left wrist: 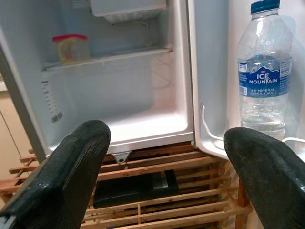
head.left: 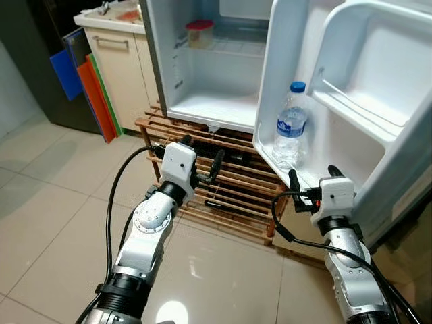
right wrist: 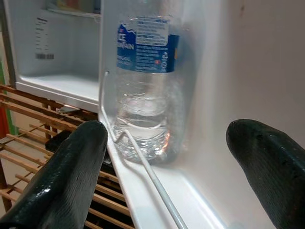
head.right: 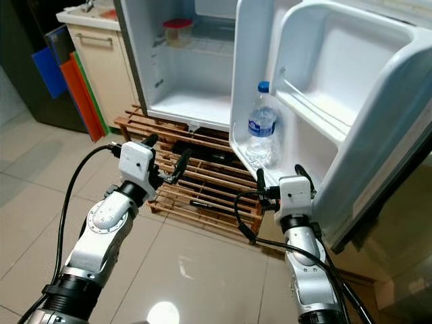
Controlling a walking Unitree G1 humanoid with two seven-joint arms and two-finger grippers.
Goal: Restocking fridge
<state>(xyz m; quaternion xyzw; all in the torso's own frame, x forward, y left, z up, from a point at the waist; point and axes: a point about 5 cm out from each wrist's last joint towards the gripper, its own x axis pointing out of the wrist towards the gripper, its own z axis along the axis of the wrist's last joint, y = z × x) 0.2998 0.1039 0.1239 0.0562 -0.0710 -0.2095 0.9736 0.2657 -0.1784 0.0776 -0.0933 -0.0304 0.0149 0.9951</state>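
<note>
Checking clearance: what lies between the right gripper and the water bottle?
In the right wrist view, a thin wire rail crosses before the water bottle; the right gripper, jaws open, hangs just short.

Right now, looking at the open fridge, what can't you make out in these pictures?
- Contents of the red-lidded container: too small in the eye views, too blurred in the left wrist view.
- Fridge top: cut off by the upper edge of both eye views.
- The dark flat object in the wooden rack: partly hidden by slats.
- Small print on the water bottle label: blurred.
</note>
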